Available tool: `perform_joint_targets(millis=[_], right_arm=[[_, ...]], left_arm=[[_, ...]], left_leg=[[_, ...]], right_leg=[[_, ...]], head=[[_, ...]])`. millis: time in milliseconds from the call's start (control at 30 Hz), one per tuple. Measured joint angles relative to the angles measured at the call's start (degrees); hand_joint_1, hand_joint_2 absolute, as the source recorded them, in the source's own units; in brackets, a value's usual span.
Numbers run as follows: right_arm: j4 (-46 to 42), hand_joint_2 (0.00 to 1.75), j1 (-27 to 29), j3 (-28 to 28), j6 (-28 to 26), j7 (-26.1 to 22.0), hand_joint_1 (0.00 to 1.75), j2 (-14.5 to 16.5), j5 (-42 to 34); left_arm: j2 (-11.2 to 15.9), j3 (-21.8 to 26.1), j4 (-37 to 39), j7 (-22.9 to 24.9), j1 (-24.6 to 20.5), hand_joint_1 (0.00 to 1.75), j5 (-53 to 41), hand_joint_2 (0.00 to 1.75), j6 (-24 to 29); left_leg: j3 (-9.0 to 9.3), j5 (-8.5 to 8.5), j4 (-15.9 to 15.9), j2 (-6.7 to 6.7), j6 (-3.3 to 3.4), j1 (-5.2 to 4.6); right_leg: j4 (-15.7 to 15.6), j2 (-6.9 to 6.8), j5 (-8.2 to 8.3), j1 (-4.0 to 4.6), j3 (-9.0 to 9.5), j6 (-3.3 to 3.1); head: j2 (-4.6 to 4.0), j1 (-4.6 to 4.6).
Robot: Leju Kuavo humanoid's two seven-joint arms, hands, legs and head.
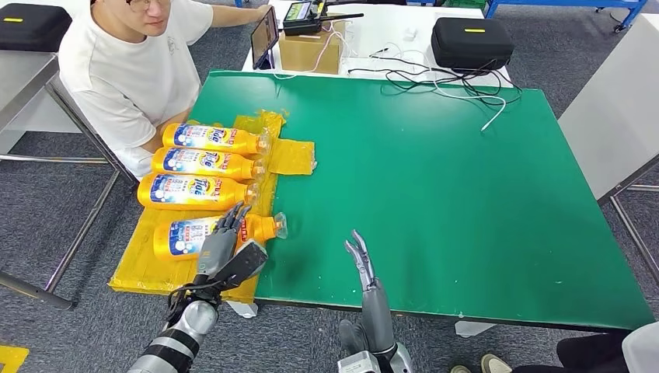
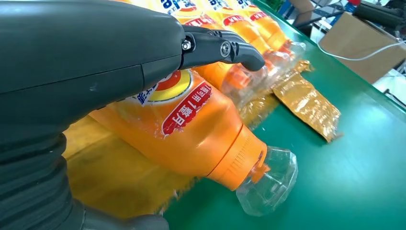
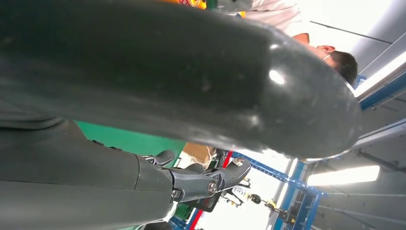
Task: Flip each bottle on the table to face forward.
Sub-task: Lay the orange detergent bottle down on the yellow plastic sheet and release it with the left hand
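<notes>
On the green table (image 1: 435, 194), all four bottles showed their labels, the left hand (image 1: 221, 237) moved, fingers extended, over the nearest bottle (image 1: 183, 237), gripping nothing, the right hand (image 1: 361, 260) hovered released — seemingly almost done.

My two arms were silver; the left hand (image 1: 221, 242) and right hand (image 1: 361, 263) had dark grey fingers (image 2: 225, 48) with small screws, plus ribbed covers.

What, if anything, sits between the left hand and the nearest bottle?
Nothing visible. The left hand is already over the nearest bottle, fingers across its label; whether they touch is unclear. The next bottle lies apart, further along the yellow sheet.
</notes>
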Motion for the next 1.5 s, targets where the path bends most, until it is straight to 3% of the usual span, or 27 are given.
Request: perform_joint_targets(millis=[200,367,467,500,600,767,1000,1233,1333,1400,1467,1500], right_arm=[[-0.31,0.00,0.23,-0.21,-0.37,0.00,0.00,-0.27,0.14],[-2.25,0.00,1.45,-0.83,-3.24,0.00,0.00,-0.18,1.31],[-6.70,1.31,3.64,-3.09,-3.68,0.00,0.00,0.49,-1.08],[-8.09,1.31,4.13,-3.86,-3.74,0.00,0.00,0.62,-2.94],[-11.17,0.00,4.83,-5.61,-3.91,0.00,0.00,0.69,-8.02],[-12.49,0.00,5.49,-8.03,-3.76,0.00,0.00,1.56,-10.64],[-12.12,0.00,5.65,-10.35,-1.24,0.00,0.00,2.24,-13.84],[-11.10,0.00,5.70,-10.86,-1.17,0.00,0.00,2.27,-13.22],[-10.44,0.00,5.82,-11.98,-2.50,0.00,0.00,3.10,-8.99],[-9.91,0.00,5.86,-13.51,-3.41,0.00,0.00,4.34,-4.79],[-9.78,0.00,5.85,-14.68,-3.67,0.00,0.00,5.33,-2.86],[-9.91,0.00,5.84,-15.20,-3.72,0.00,0.00,5.79,-2.47]], left_arm=[[-0.82,0.00,-2.39,-1.88,1.66,0.00,2.20,1.75,0.46],[-3.46,-0.48,-7.80,-8.58,4.16,0.00,15.53,1.75,2.75],[-5.77,-2.35,-13.31,-9.58,5.86,0.00,26.68,1.75,2.67],[-6.41,-3.21,-15.27,-9.20,6.37,0.00,30.42,1.75,2.75],[-7.56,-5.37,-20.57,-7.91,7.51,0.00,41.00,1.75,3.46],[-7.63,-6.79,-26.79,-8.41,10.08,0.00,48.23,1.75,3.71],[-7.52,-7.10,-33.06,-11.01,14.93,0.00,48.67,1.75,4.72],[-7.46,-7.08,-36.08,-11.43,17.05,0.00,48.67,1.75,4.94],[-7.46,-7.08,-36.83,-11.98,17.61,0.00,48.70,1.75,5.28],[-7.47,-7.10,-37.49,-12.62,18.16,0.00,48.91,0.87,5.51],[-7.48,-7.21,-37.96,-13.06,18.47,0.00,49.17,0.87,5.53],[-7.49,-7.37,-38.05,-13.24,18.52,0.00,49.17,1.31,5.57]], left_leg=[[-0.09,0.00,0.00,0.02,0.00,0.00],[-0.22,0.00,0.03,-0.01,0.01,-0.01],[-0.31,-0.02,0.03,-0.05,0.03,-0.02],[-0.33,-0.03,0.03,-0.04,0.04,-0.02],[-0.35,-0.04,0.03,-0.02,0.04,-0.02],[-0.34,-0.04,0.01,0.05,0.04,0.02],[-0.36,-0.04,0.01,0.07,0.03,0.03],[-0.38,-0.04,0.01,0.05,0.04,0.01],[-0.37,-0.04,0.01,0.07,0.04,0.01],[-0.36,-0.04,0.01,0.08,0.03,0.02],[-0.37,-0.04,0.01,0.06,0.03,0.03],[-0.37,-0.04,0.01,0.05,0.03,0.03]], right_leg=[[0.00,0.00,0.00,0.00,-0.10,0.00],[0.00,-0.01,0.00,-0.02,-0.21,0.01],[-0.01,-0.04,0.00,-0.02,-0.25,0.01],[-0.01,-0.04,0.00,-0.02,-0.26,0.01],[-0.02,-0.03,0.00,-0.02,-0.30,0.01],[-0.01,-0.02,0.00,0.04,-0.31,0.01],[-0.01,-0.02,0.00,0.03,-0.34,0.01],[-0.01,-0.03,0.00,0.02,-0.34,0.01],[-0.01,-0.02,0.00,0.03,-0.34,0.01],[-0.01,-0.02,0.00,0.03,-0.35,0.01],[-0.01,-0.02,0.00,0.04,-0.36,0.01],[-0.01,-0.03,0.00,0.04,-0.36,0.01]], head=[[0.00,-0.01],[0.00,0.00],[0.00,-0.01],[0.01,-0.01],[0.01,0.01],[0.00,-0.02],[0.00,-0.01],[0.00,0.00],[0.01,0.00],[0.01,-0.02],[0.01,-0.02],[0.01,-0.01]])
